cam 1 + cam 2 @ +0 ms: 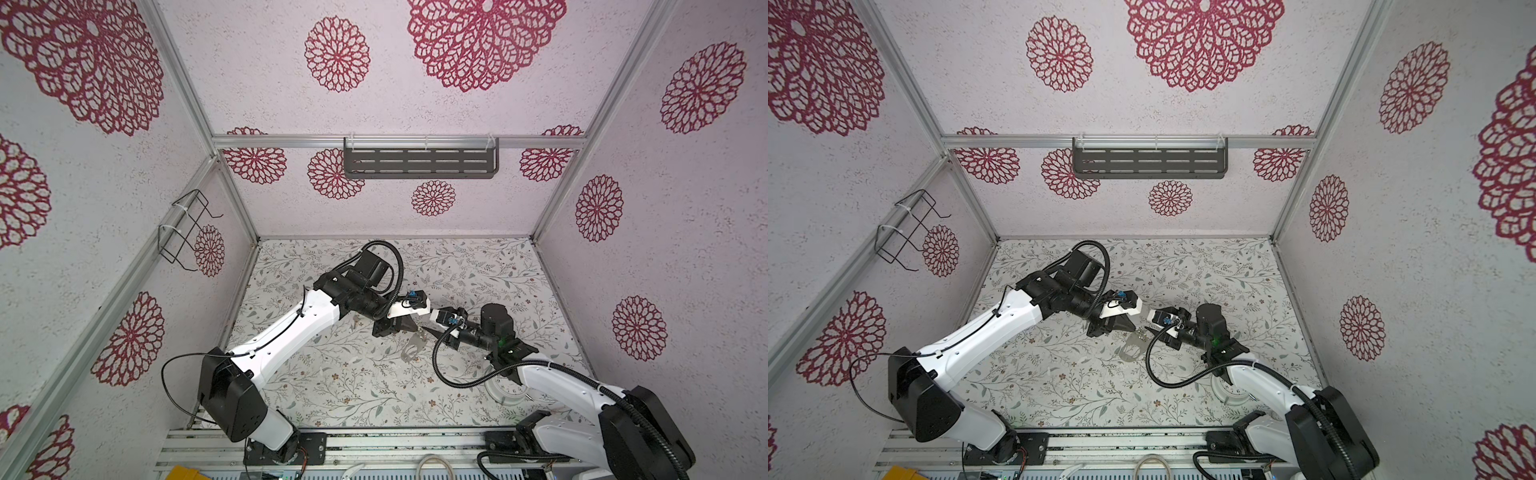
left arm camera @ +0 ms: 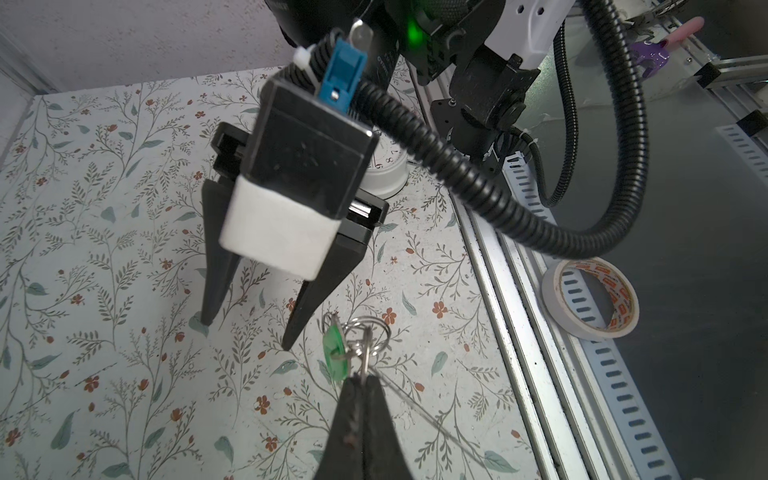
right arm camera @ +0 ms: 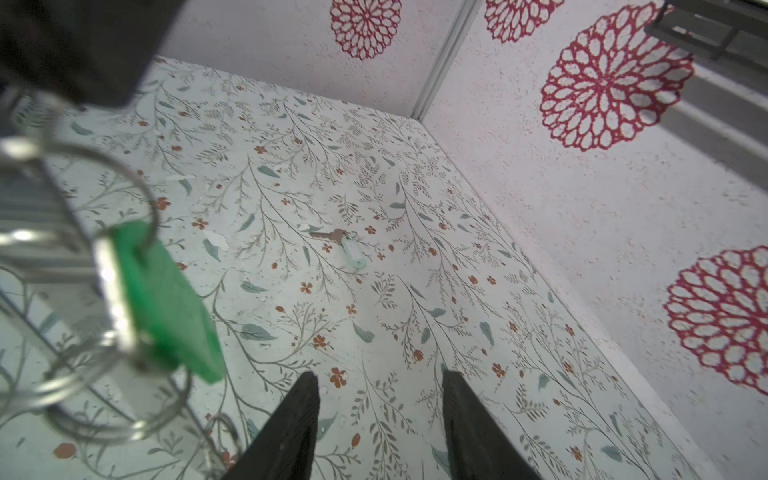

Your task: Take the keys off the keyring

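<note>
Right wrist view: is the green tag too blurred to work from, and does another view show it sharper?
Right wrist view: the green tag sits near the lens, heavily out of focus; the pale-tagged key is sharp. Left wrist view: the green tag is crisp. In both top views the keyring is tiny.

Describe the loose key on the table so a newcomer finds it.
Start at the floral tabletop. Ahead of the open right gripper lies one small key, alone and flat. Its tag is pale whitish; the other tag, hanging at the left gripper, is bright green.
</note>
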`<state>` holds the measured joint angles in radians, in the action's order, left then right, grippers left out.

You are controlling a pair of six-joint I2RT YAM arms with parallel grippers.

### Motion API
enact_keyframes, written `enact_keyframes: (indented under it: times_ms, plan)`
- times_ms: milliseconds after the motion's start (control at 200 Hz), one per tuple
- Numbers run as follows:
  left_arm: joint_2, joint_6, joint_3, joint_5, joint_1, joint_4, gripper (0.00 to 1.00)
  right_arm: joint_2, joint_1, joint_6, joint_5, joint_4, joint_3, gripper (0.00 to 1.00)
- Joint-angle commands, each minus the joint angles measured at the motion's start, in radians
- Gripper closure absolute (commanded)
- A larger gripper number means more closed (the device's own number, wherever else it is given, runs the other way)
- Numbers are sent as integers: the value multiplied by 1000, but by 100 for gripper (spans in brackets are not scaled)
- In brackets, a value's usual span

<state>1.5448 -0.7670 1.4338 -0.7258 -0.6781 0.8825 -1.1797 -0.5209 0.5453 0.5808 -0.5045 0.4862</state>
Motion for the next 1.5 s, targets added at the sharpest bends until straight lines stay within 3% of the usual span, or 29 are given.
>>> enact_keyframes:
  times_ms: [0, 841, 1491]
  plan:
    - [1, -22, 24, -32, 3, 4, 100, -6, 4, -78, 154, -46, 25, 50]
    - [-29, 43, -10, -18, 17, -89, 100, 61, -28, -285, 178, -211, -66, 51]
    - [-45, 64, -16, -17, 17, -119, 100, 26, -73, -236, 157, -180, -46, 55]
